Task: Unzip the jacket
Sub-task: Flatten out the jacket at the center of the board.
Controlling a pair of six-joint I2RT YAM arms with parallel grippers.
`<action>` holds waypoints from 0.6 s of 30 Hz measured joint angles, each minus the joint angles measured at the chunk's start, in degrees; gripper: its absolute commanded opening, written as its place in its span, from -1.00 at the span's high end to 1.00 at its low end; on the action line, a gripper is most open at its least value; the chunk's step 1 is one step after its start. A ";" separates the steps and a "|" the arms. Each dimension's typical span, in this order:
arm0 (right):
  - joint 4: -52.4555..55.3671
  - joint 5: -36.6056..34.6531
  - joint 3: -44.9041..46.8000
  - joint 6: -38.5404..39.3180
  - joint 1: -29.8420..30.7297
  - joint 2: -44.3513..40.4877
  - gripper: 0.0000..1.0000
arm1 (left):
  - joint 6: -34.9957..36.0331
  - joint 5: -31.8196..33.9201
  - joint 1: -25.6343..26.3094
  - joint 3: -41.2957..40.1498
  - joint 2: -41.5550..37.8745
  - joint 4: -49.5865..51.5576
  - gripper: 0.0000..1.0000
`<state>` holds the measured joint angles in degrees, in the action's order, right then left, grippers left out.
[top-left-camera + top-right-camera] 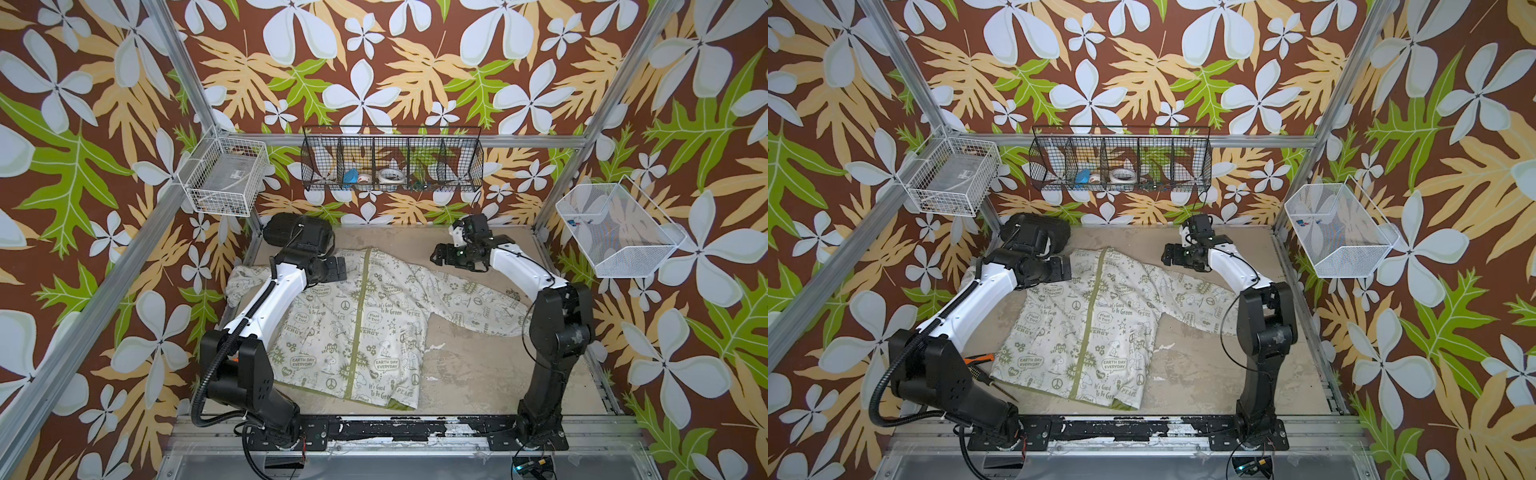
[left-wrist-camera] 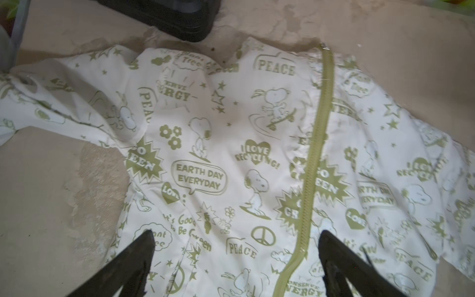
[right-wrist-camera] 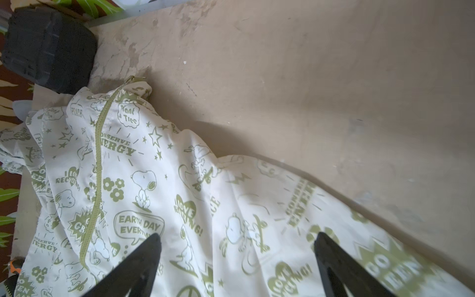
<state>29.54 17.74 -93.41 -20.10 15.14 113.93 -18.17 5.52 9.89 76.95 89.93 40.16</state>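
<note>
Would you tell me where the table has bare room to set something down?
Widest bare table lies between jacket and right arm. A narrower strip runs behind the collar, by the back wall. Crowded on the left: sleeve, left arm, black case.

Our left arm (image 1: 266, 299) reaches forward from its base with the elbow bent and the wrist turned inward. The left pincer (image 2: 236, 239) angles downward, jaws spread wide, gripping nothing. Our right arm (image 1: 519, 262) arches up and inward, and the right pincer (image 3: 237, 240) gapes likewise, empty.
</note>
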 measured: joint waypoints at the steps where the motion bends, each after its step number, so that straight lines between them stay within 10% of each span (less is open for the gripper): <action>1: 0.09 -0.20 -0.76 0.24 1.16 1.40 -0.76 | -0.57 0.00 -1.55 -1.07 0.04 -0.81 -0.99; 11: -3.23 -4.63 12.41 0.76 5.84 3.23 0.08 | -5.09 -2.89 -11.65 -10.86 -1.27 -8.20 -0.97; 18: -24.20 5.03 34.73 -6.71 -2.71 -5.33 0.66 | -7.32 -3.04 -12.09 -11.85 0.76 -12.48 -0.86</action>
<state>5.34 22.76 -58.67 -26.81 12.43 108.60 -25.50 2.48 -2.20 65.10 90.70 27.68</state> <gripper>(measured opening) 0.212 0.946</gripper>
